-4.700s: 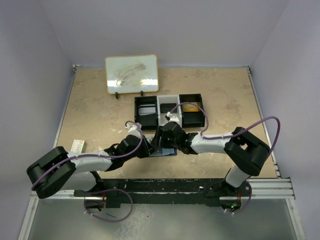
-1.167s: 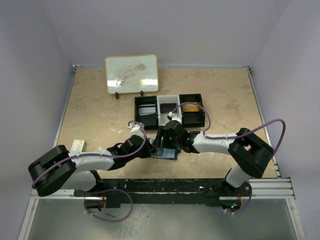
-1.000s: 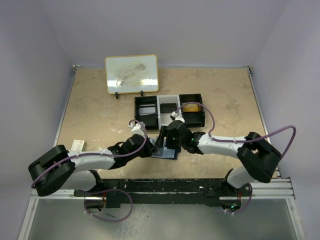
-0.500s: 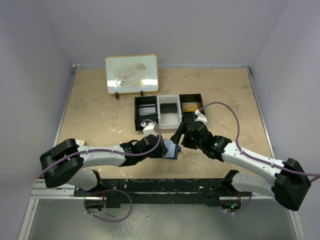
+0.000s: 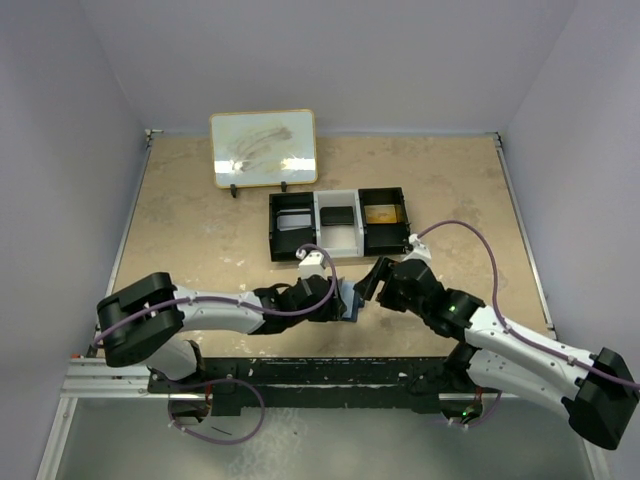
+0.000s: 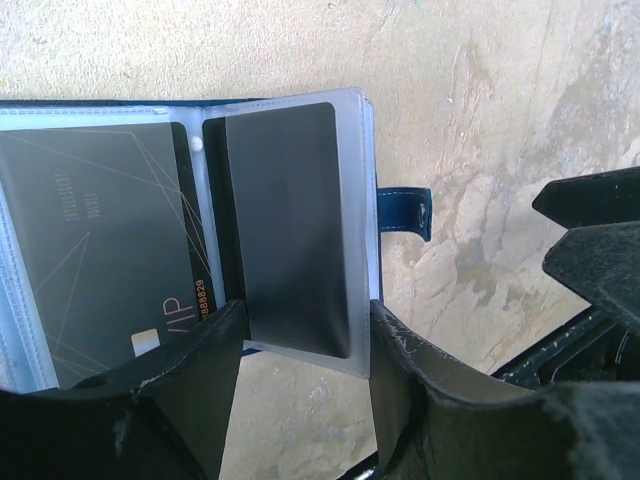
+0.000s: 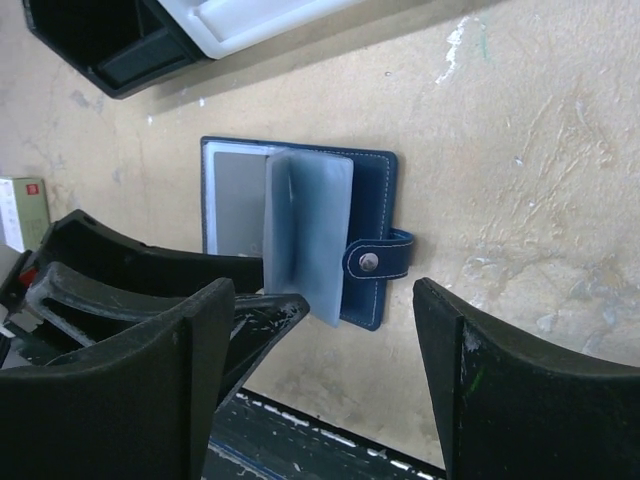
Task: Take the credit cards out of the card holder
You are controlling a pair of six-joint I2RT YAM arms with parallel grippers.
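The card holder point(image 6: 398, 212) lies open on the table, navy with a snap tab point(image 7: 380, 262). Its clear sleeves hold dark credit cards: one marked VIP point(image 6: 95, 250) and a plain dark one point(image 6: 290, 225). One pale sleeve page point(image 7: 312, 235) stands up from the holder. My left gripper point(image 6: 300, 375) hovers open at the holder's near edge, and the sleeve's lower edge shows between its fingers. In the top view the left gripper point(image 5: 338, 300) covers most of the holder point(image 5: 351, 299). My right gripper point(image 7: 325, 385) is open to the holder's right, apart from it, also seen from above point(image 5: 371, 279).
Behind the holder stands the black three-compartment tray point(image 5: 272, 228), with a dark card point(image 5: 338, 214) in its white middle section and something yellowish point(image 5: 383, 213) on the right. A framed board point(image 5: 264, 148) stands at the back. A red-and-white box point(image 7: 20, 210) lies left.
My left gripper has opened and shifted right along the holder. My right gripper has pulled back to the right, off the holder, and its arm has swung lower and wider.
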